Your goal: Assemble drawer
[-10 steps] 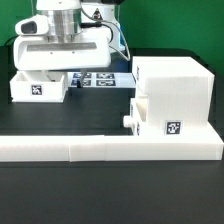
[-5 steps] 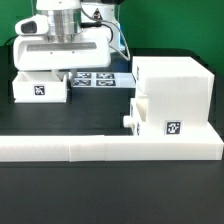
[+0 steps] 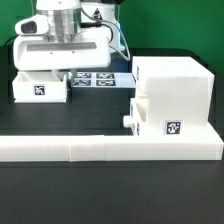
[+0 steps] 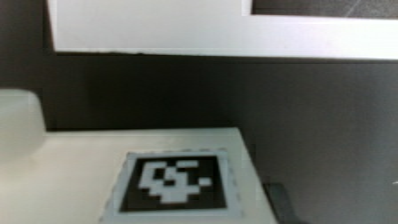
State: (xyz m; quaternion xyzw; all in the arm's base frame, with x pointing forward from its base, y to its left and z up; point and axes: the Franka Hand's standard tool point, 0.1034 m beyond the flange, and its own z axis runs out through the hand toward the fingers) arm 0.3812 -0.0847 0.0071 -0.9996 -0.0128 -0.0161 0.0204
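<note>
The drawer's tall white housing (image 3: 176, 88) stands at the exterior view's right. One small tray (image 3: 152, 122) with a round knob (image 3: 128, 120) and a tag sits partly in its lower slot. A second small tagged tray (image 3: 40, 88) is at the exterior view's left. My gripper (image 3: 60, 73) is directly over this tray, its fingers reaching down on either side of the right wall, and it seems shut on the tray. In the wrist view the tray's tagged face (image 4: 178, 182) fills the near part, very close.
The long low white L-shaped border wall (image 3: 110, 150) runs along the front, against the housing. The marker board (image 3: 98, 79) lies behind the left tray. A white band (image 4: 160, 30) crosses the wrist view beyond the tray, over dark table.
One second ago the left tray sat slightly further left. It shifted a little right as my gripper closed, then stayed still for the last half second.
</note>
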